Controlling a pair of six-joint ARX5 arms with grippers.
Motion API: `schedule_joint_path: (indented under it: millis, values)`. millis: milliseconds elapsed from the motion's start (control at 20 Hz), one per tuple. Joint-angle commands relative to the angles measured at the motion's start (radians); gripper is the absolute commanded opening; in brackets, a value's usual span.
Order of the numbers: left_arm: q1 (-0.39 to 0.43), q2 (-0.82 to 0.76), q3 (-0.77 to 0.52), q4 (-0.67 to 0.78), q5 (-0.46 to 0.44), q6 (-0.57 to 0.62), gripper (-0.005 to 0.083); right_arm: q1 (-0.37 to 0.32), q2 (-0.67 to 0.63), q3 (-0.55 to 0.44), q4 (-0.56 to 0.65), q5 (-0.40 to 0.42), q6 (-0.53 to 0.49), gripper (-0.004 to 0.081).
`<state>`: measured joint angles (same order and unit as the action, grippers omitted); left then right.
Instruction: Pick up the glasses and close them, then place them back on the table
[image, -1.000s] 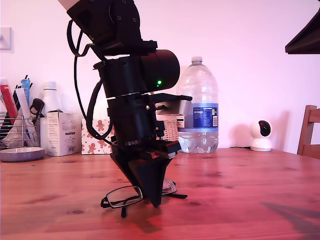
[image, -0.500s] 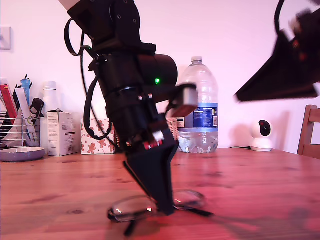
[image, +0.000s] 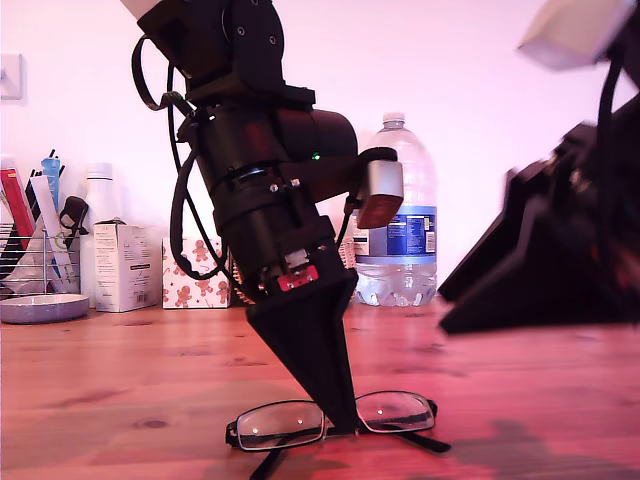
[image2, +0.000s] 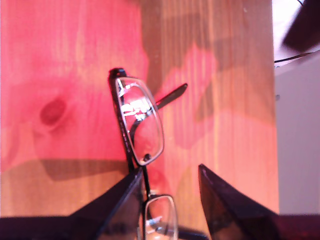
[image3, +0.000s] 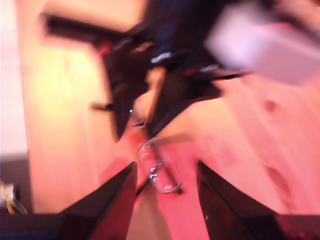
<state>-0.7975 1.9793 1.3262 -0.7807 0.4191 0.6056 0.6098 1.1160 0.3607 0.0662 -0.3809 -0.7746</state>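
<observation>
Comparing with half a second back: thin black wire-framed glasses (image: 335, 420) read sharper and sit further toward the exterior view's right on the reddish-brown wooden bench (image: 120, 380). My first claw (image: 342, 418) leans steeply, tip down, pinching the bridge. My second claw (image3: 165, 175), fingers spread, has dropped lower at 3 o'clock in the exterior view.

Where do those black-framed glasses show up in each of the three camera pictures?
Exterior view: the glasses sit low in the middle, on the table, under the tip of my first gripper.
First wrist view: the glasses run up the middle, from between the fingers.
Second wrist view: blurred; one lens of the glasses shows ahead of my second gripper.
Shared landmark: the reddish wooden table.
</observation>
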Motion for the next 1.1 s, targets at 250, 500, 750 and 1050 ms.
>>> schedule_joint_path:
  millis: [250, 500, 750, 1050]
  values:
    - [-0.008, 0.023, -0.018, 0.043, -0.020, 0.005, 0.0416, 0.038, 0.072, 0.021, 0.004, 0.055, -0.019, 0.0353]
    - [-0.023, 0.023, -0.018, 0.066, -0.056, 0.013, 0.0415, 0.038, 0.072, 0.029, 0.004, 0.053, -0.056, 0.0353]
    - [-0.071, 0.023, -0.018, 0.043, -0.054, 0.035, 0.0415, 0.038, 0.082, 0.031, 0.004, 0.055, -0.071, 0.0353]
    - [-0.116, 0.023, -0.018, 0.024, -0.055, 0.035, 0.0415, 0.038, 0.158, 0.041, -0.006, 0.050, -0.071, 0.0354]
